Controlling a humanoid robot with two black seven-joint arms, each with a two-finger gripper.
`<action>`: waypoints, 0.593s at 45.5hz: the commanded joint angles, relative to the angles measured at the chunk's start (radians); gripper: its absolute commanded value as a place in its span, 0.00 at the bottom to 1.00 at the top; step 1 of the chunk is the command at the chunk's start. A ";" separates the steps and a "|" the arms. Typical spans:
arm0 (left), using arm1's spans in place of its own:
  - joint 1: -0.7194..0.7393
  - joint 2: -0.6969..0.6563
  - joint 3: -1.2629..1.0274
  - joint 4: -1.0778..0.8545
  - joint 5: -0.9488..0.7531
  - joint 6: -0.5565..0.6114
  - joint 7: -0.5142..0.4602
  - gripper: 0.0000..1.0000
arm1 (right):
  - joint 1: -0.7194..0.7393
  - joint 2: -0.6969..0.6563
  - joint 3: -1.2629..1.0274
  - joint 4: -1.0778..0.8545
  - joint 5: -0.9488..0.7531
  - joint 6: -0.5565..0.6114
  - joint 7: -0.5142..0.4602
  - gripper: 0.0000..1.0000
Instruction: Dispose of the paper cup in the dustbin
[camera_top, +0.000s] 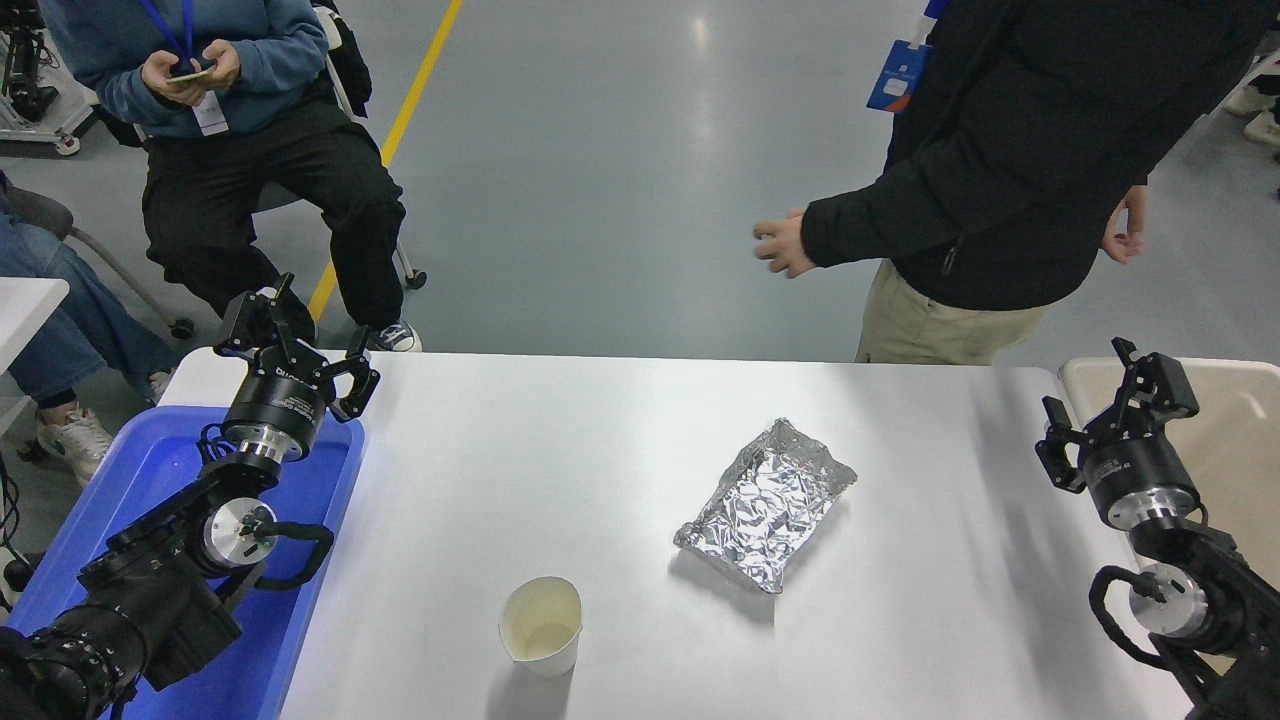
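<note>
- I see the cup (541, 631) upright on the table (600, 440), near the front edge, left of the foil packet (765, 505).
- My right gripper (1105, 390) hangs with fingers spread wide, empty, over the bin (1235, 420) at the table's right end, well apart from the cup.
- My left gripper (300, 335) is parked open above the blue tray (170, 470).
- A person's hand (782, 243) hovers beyond the far edge.

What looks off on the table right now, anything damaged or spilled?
No spill visible. The paper cup stands upright near the front edge, its rim slightly squashed out of round. The foil packet lies crumpled at mid-table, skewed to the table edges. Both claws, left and right, are open and hold nothing.
</note>
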 joint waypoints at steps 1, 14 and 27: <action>0.000 0.000 0.000 0.000 0.000 0.000 0.000 1.00 | 0.000 0.001 0.001 0.001 0.009 -0.006 0.004 1.00; 0.000 0.000 0.000 0.001 0.000 0.000 0.000 1.00 | 0.011 -0.002 0.000 0.007 0.009 -0.003 0.003 1.00; 0.000 0.000 0.000 0.000 0.000 0.000 0.000 1.00 | 0.000 -0.062 -0.036 0.214 0.006 -0.012 -0.240 1.00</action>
